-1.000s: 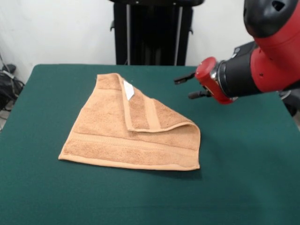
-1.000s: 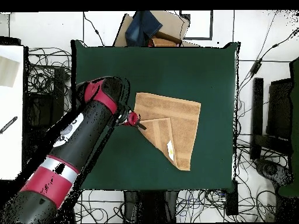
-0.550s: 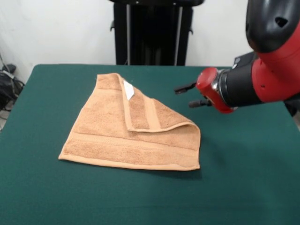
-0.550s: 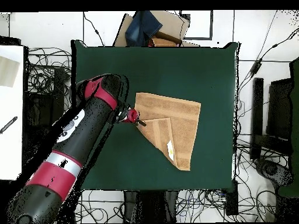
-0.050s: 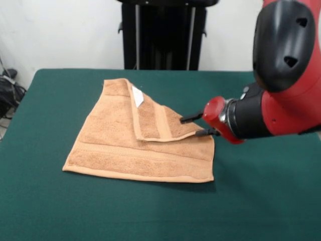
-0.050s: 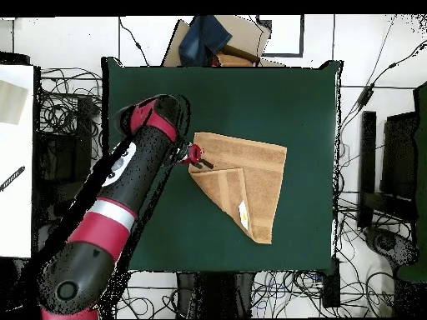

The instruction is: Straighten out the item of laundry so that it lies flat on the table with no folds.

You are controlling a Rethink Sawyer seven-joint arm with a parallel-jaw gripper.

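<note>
Where towel (image 5: 131, 145) folds, claw (image 5: 193, 126) parted, tips apart.

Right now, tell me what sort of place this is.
Probably a robotics lab, not a home: the Sawyer arm works a towel on a green-clothed table, and the overhead view shows loose cables across the floor around it.

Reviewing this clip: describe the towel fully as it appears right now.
The towel is light-brown terry cloth with woven border bands and a small white tag. It lies on the green table, not flat: one corner is folded over onto the rest, forming a triangular flap with a rounded fold at its tip. The open gripper reaches that tip, its fingers either side of the fold; whether they touch it is unclear.
</note>
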